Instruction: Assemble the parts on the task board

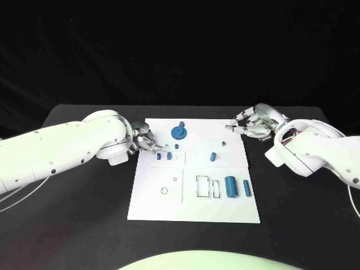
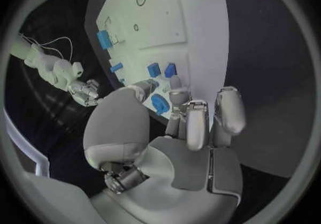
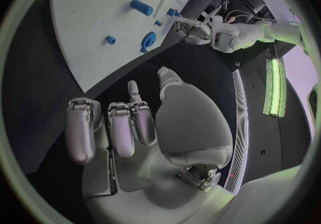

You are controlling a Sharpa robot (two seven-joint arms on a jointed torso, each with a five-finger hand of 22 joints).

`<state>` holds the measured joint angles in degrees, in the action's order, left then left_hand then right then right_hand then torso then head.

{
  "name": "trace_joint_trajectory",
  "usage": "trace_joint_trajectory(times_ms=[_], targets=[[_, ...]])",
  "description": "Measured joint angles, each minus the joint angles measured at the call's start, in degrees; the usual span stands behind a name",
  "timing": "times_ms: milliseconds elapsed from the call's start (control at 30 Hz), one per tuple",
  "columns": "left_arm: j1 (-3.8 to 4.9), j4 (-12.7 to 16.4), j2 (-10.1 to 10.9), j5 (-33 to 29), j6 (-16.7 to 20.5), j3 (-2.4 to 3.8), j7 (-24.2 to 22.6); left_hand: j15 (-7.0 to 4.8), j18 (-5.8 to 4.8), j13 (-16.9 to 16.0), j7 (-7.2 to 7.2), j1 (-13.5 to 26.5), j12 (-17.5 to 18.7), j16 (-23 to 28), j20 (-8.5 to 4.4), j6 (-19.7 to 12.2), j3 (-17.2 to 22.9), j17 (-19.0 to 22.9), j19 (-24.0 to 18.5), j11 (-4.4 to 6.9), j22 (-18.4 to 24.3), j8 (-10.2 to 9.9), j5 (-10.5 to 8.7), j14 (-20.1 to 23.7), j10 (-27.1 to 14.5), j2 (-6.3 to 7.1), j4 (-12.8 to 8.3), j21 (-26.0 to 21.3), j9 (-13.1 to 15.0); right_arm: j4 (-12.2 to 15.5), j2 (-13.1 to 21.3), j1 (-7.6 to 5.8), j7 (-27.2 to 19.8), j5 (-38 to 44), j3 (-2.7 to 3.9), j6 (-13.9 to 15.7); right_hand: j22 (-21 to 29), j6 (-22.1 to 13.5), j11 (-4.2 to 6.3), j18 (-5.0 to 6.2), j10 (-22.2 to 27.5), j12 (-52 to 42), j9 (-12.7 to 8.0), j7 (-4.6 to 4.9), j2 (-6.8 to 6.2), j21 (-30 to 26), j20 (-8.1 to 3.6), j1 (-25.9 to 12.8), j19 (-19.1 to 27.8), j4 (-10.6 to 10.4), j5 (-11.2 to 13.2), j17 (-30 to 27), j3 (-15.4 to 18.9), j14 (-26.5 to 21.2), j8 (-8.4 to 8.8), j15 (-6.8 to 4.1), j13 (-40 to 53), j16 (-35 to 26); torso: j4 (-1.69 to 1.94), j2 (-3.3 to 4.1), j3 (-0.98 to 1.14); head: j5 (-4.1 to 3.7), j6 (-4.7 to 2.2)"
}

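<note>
Nearest the head camera, the bare front edge of the white task board point(image 1: 192, 216) lies flat on the matte black worktop point(image 1: 75, 225); it reads as a thin, smooth, rigid plate. Further in, two blue cylinders point(image 1: 230, 186) stand or lie side by side beside a rectangular outlined slot point(image 1: 206, 186), with a small ring mark point(image 1: 163, 190) on the board's left half. Past these, small blue pegs point(image 1: 169, 155) sit near the board's middle, and a blue round, gear-like disc point(image 1: 179, 133) rests near the far edge.

At the board's left rim the left robot hand point(image 1: 145, 140) reaches over the small pegs, its silver fingers half curled and close to them; whether it pinches one I cannot tell. At the far right corner the right robot hand point(image 1: 251, 124) hovers with fingers bent inward, holding nothing that shows.

My reading is that assembly is at an early stage, with most parts loose. Next comes a fine pinch on a small, smooth peg, likely slippery, then an upright seat into its hole.
</note>
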<state>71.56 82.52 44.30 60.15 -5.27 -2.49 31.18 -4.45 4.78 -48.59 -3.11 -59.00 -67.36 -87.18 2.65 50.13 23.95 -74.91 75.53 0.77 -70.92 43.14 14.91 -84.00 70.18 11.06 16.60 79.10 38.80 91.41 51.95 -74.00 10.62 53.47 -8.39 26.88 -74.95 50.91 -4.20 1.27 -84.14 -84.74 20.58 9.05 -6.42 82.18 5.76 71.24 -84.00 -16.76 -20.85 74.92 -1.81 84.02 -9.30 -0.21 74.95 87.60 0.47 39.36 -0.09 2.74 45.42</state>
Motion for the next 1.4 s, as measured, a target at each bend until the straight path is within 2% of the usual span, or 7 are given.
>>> trace_joint_trajectory(times_ms=[133, 233, 300, 400, 667, 867, 1400], targets=[[0.08, 0.8, 0.5, -0.8, 1.1, 0.50, -1.0, 0.92, 0.00, 3.7, -0.85, -2.6, 2.3, 1.8, 0.35, -2.2, 0.0, 0.0, -2.8, -0.69, 2.9, 0.0, 0.18, 0.0, -3.8, -0.36, 0.0, -1.9, -0.2, 0.0, 0.0, 0.05, 0.0, 0.0, 0.00, 0.0, 0.0, 0.0, 0.00, 0.00, 0.0, 0.0, 0.0, 0.00, 0.24, 0.0, 0.00, -0.2, 0.0, 0.0, 0.0, 0.0, 0.0, 0.0, 0.00, 0.00, 0.0, 0.0, -0.01, -0.03, 0.01, -0.08, -0.07], [0.09, 1.2, 0.7, -1.8, 3.0, 0.63, -3.5, 2.68, 2.00, 11.5, -2.63, -4.9, 7.3, 6.1, 1.48, -5.9, 0.0, 2.3, -9.5, -2.48, 10.3, -1.0, 0.18, 1.2, -11.6, 0.19, 0.0, -7.3, -0.8, 0.0, 0.0, 0.08, 0.0, 0.0, 0.00, 0.0, 0.0, 0.0, 0.00, 0.00, 0.0, 0.0, 0.0, 0.00, 0.24, 0.0, 0.00, -0.2, 0.0, 0.0, 0.0, 0.0, 0.0, 0.0, 0.00, 0.00, 0.0, 0.0, -0.01, -0.03, 0.04, -0.14, -0.20], [0.09, 1.5, 0.8, -2.7, 4.7, 0.67, -6.0, 4.22, 4.29, 13.5, -4.31, -7.2, 9.8, 13.4, 2.71, -9.8, 0.0, 12.9, -19.7, -4.08, 21.4, -2.7, 0.18, 8.1, -16.7, 0.64, 0.0, -15.9, -1.9, 0.0, 0.0, 0.10, 0.0, 0.0, 0.00, 0.0, 0.0, 0.0, 0.00, 0.00, 0.0, 0.0, 0.0, 0.00, 0.23, 0.0, 0.00, -0.2, 0.0, 0.0, 0.0, 0.0, 0.0, 0.0, 0.00, 0.00, 0.0, 0.0, -0.01, -0.03, 0.04, -0.21, -0.29], [0.07, 2.2, 0.8, -3.6, 7.8, 0.70, -9.9, 6.91, 4.65, 17.4, -6.84, -11.8, 15.4, 24.4, 5.07, -15.1, 0.1, 27.4, -25.1, -7.08, 27.3, -5.2, 0.18, 20.2, -24.6, 1.69, -0.1, -22.4, -4.3, -0.1, 0.0, 0.11, 0.0, 0.0, 0.00, 0.1, 0.0, 0.0, 0.00, 0.00, 0.0, 0.2, 0.0, 0.00, 0.23, 0.0, 0.00, -0.2, 0.0, 0.0, -0.3, 0.0, 0.0, 0.0, 0.00, 0.00, 0.0, 0.0, -0.03, 0.01, 0.07, -0.31, -0.44], [-1.00, 2.7, 0.3, -2.3, 16.4, 0.06, -20.2, 9.26, 4.65, 26.8, -6.20, -23.9, 23.6, 31.3, 7.23, -19.4, -0.8, 35.9, -26.8, -9.29, 28.7, -7.0, -0.13, 29.5, -33.3, 2.52, -1.6, -24.8, -11.6, -0.2, 0.0, 0.15, 0.1, 0.1, -0.01, 0.4, 0.0, 0.0, 0.00, 0.00, 0.0, 0.2, 0.0, 0.00, 0.64, -0.2, 0.00, 0.2, 0.0, 0.0, -0.7, 0.0, 0.0, 0.0, -0.23, 0.00, 0.0, 0.0, -0.07, 0.04, 0.06, -0.66, -0.79], [-2.50, 2.1, -1.1, 4.0, 19.6, -0.28, -24.5, 9.01, 4.64, 30.8, -6.47, -26.4, 25.1, 29.3, 7.31, -17.5, 1.0, 37.0, -26.9, -9.22, 27.6, -7.9, -0.13, 29.4, -32.4, 3.63, -2.0, -23.7, -15.6, -0.3, 0.0, 0.22, 0.1, 0.1, -0.01, 0.8, 0.0, 0.0, 0.00, -0.01, 0.0, 0.2, 0.1, 0.00, 1.14, -0.5, 0.00, 0.7, 0.0, 0.3, -1.0, 0.0, -0.3, 0.0, -0.26, 0.00, 0.0, 0.0, -0.03, -0.04, 0.04, -0.85, -1.16], [-3.77, -4.4, -5.3, 17.4, 18.2, -1.14, -27.2, 7.53, 4.52, 35.6, -5.99, -26.8, 25.8, 22.1, 6.36, -9.6, 4.1, 37.5, -24.5, -7.64, 23.4, -12.0, -0.13, 24.8, -26.6, 5.50, -3.0, -19.0, -22.0, -0.2, -0.4, 0.36, 0.1, 1.0, -0.01, 1.4, 0.0, 0.0, 0.00, -0.01, 0.0, 0.2, 0.1, 0.00, 1.18, -0.5, 0.00, 1.2, 0.0, 0.5, -1.2, 0.0, -0.5, 0.0, -0.46, 0.00, 0.0, 0.0, -0.03, 0.02, 0.08, -0.45, -1.68]])
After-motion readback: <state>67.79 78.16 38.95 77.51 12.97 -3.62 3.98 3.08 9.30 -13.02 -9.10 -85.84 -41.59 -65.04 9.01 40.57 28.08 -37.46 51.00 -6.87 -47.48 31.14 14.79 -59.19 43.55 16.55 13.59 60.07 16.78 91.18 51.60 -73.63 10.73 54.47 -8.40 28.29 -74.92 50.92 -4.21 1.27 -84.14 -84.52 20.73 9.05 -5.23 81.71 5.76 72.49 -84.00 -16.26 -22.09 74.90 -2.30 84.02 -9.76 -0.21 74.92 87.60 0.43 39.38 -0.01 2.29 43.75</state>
